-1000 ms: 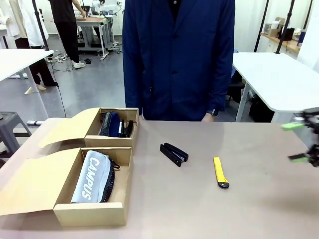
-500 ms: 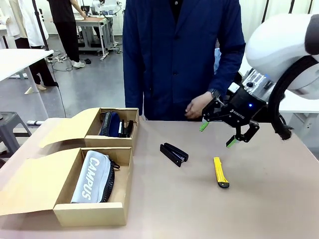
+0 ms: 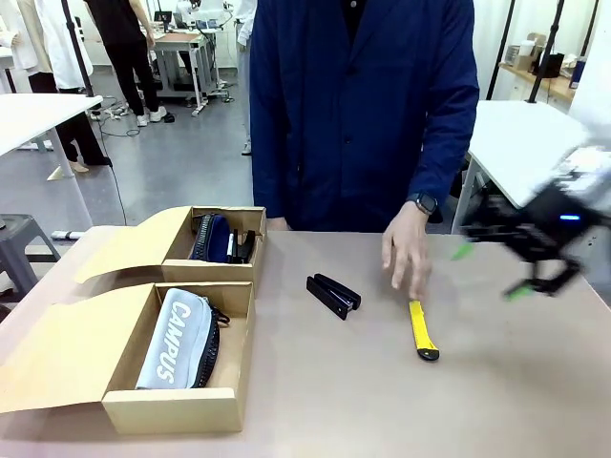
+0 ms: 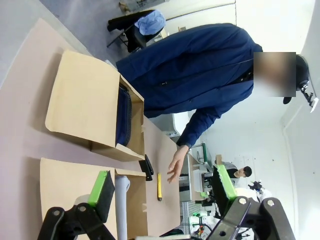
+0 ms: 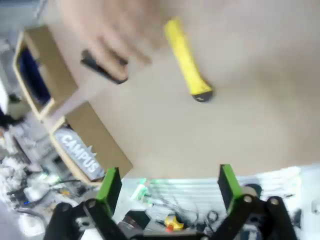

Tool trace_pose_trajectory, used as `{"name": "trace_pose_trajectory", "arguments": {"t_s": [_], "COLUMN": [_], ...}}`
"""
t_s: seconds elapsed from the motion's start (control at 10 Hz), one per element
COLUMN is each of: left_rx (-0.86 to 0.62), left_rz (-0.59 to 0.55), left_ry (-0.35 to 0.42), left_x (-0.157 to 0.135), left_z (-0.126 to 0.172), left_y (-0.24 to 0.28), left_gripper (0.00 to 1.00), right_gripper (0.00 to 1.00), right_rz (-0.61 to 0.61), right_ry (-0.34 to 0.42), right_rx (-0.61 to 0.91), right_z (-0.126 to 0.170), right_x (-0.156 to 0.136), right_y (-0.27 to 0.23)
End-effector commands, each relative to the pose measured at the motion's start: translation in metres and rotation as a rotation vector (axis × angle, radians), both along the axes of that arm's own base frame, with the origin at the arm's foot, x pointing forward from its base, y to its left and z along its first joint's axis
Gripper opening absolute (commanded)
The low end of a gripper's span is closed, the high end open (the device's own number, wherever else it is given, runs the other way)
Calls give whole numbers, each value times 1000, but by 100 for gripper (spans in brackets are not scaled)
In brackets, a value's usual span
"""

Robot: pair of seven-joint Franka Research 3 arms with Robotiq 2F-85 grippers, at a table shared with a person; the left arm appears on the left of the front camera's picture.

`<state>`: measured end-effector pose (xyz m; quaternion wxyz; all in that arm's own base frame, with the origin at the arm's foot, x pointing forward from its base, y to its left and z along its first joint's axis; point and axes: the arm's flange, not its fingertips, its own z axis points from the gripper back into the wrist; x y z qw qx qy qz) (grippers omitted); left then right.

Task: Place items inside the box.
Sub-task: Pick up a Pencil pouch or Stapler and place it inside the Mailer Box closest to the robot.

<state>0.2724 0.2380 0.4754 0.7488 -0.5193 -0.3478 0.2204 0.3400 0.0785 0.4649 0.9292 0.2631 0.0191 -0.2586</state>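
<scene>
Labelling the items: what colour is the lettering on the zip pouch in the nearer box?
White, on the grey fabric zip pouch; clearest in the front view.

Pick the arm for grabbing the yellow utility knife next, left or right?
Right, probably. The right end effector, open, hangs beside the utility knife; the left end effector sits by the boxes, far off. Mind the person's hand near the knife.
</scene>
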Motion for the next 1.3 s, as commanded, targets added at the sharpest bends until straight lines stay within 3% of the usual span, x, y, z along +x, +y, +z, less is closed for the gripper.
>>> {"name": "trace_pose_trajectory", "arguments": {"t_s": [0.0, 0.2, 0.4, 0.5, 1.2], "left_rx": [-5, -5, -5, -5, -5], "left_rz": [1, 1, 1, 1, 1], "left_ry": [-34, -34, -34, -34, -34], "left_x": [0, 0, 0, 0, 0], "left_z": [-1, -1, -1, -1, -1], "left_y": [-1, -1, -1, -1, -1], "left_gripper": [100, 100, 100, 100, 100], "right_gripper": [100, 100, 100, 100, 100], "right_rz": [-88, 91, 13, -16, -16], "right_ry": [11, -132, -59, -120, -120], "right_rx": [84, 279, 410, 281, 281], "right_z": [21, -12, -82, 6, 6], "right_x": [-41, -87, -120, -91, -91], "right_y": [-127, -198, -220, -219, -219]}}
